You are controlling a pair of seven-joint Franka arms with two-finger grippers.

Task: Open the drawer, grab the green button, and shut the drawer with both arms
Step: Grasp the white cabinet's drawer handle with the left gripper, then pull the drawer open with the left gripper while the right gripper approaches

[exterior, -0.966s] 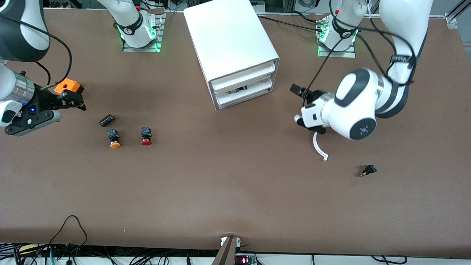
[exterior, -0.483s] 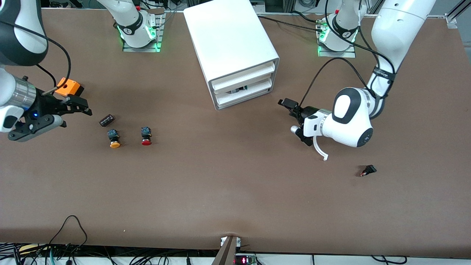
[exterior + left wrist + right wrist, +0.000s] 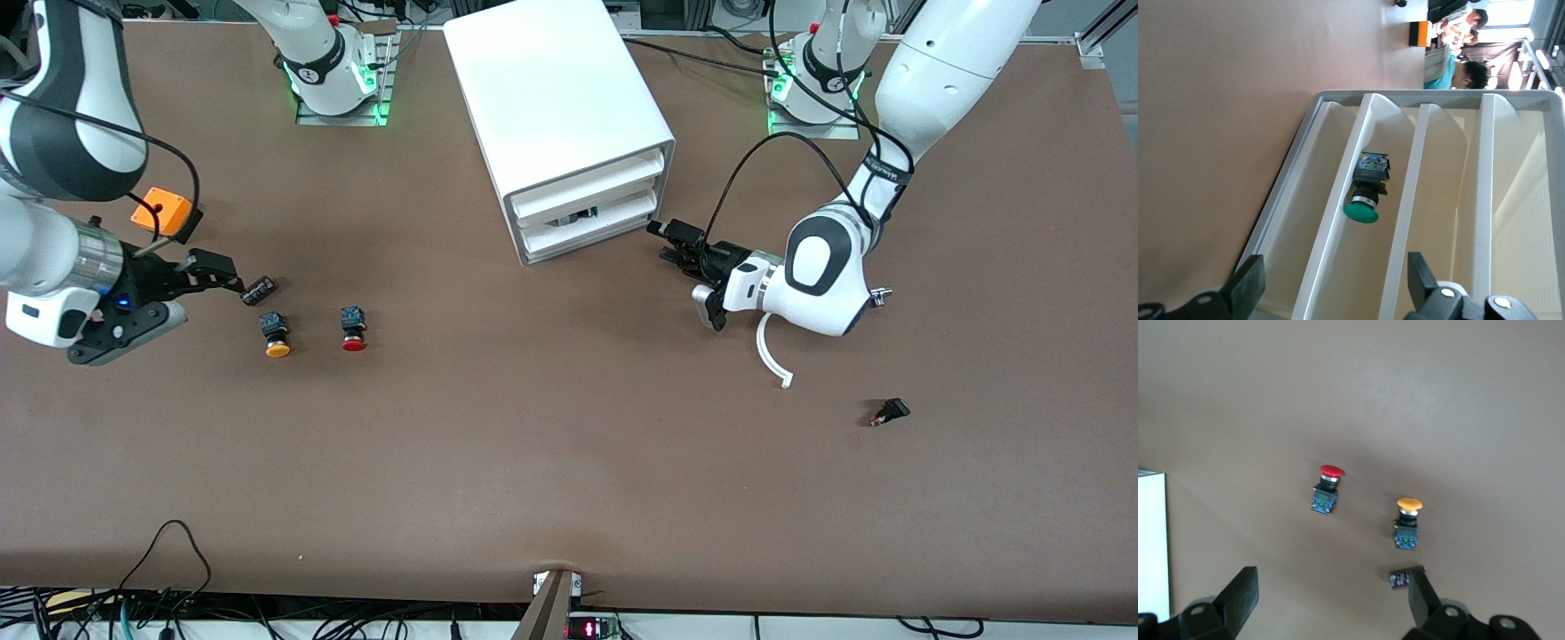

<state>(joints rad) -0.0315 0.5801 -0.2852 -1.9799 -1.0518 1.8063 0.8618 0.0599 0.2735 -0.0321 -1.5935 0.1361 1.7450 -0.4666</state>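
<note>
The white cabinet stands mid-table, its three fronts flush. The drawer is the bottommost, also in the left wrist view. The green-capped button lies inside it, over its front lip, and shows as a dark speck in the front view. My left gripper is open and empty, in front of the drawers at the corner toward the left arm's end; it also shows in its wrist view. My right gripper is open and empty beside a small dark part, as its wrist view shows.
The orange-yellow-capped button and the red-capped button lie near the right gripper, with an orange block beside the right arm. A white curved strip and a small black part lie near the left arm.
My left gripper has moved in toward the cabinet's drawer fronts. My right gripper has moved toward the small dark part, away from the orange block.
</note>
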